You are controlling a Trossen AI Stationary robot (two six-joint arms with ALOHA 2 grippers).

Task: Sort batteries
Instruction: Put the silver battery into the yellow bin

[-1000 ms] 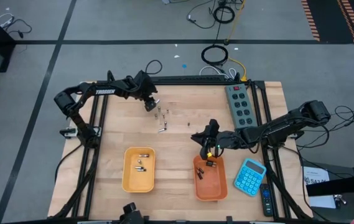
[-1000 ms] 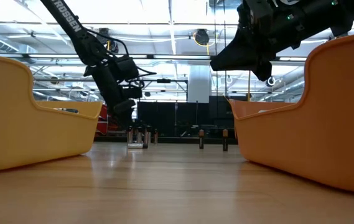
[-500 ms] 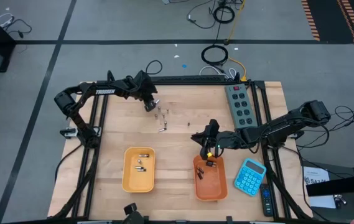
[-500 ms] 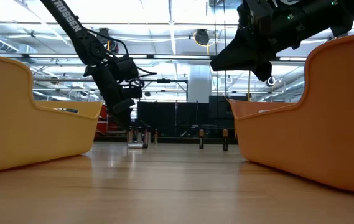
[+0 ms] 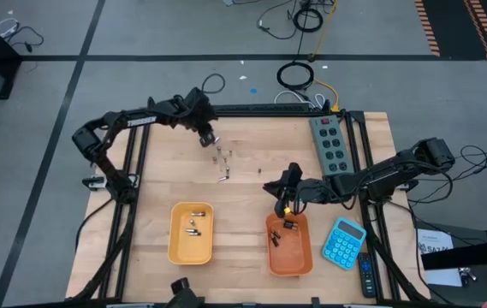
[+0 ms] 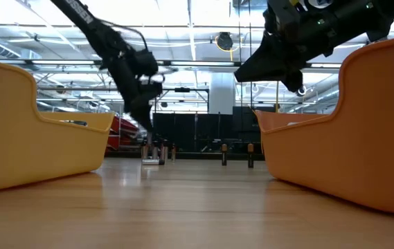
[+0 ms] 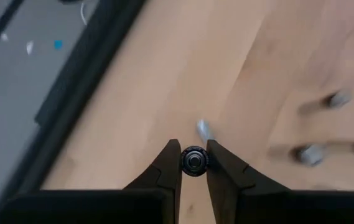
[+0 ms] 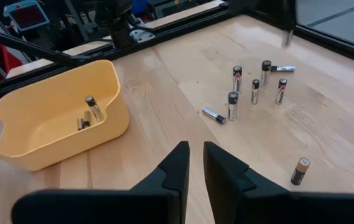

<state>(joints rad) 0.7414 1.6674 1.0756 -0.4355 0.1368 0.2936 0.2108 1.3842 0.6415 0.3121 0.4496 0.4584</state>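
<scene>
My left gripper hovers over the table's far left part, shut on one battery, just beyond a group of standing and lying batteries. More batteries stand on the wood, and one stands apart. A yellow tray holds a few batteries. An orange tray holds dark ones. My right gripper hangs over the orange tray's far rim, fingers shut to a thin slit with nothing between them. My left gripper pinches the battery's round wall between its two fingers, one on each side, near their tips. The fingers slant down from the far left. The battery's round end faces the wrist camera, and it is held above the tabletop.
A grey power strip lies along the far right edge. A blue calculator sits right of the orange tray. Black frame rails run along the table's sides. Bare wood lies between the two trays and in the near middle.
My left gripper has risen from the group of batteries and drawn slightly toward the far edge. The batteries on the table stand as before.
</scene>
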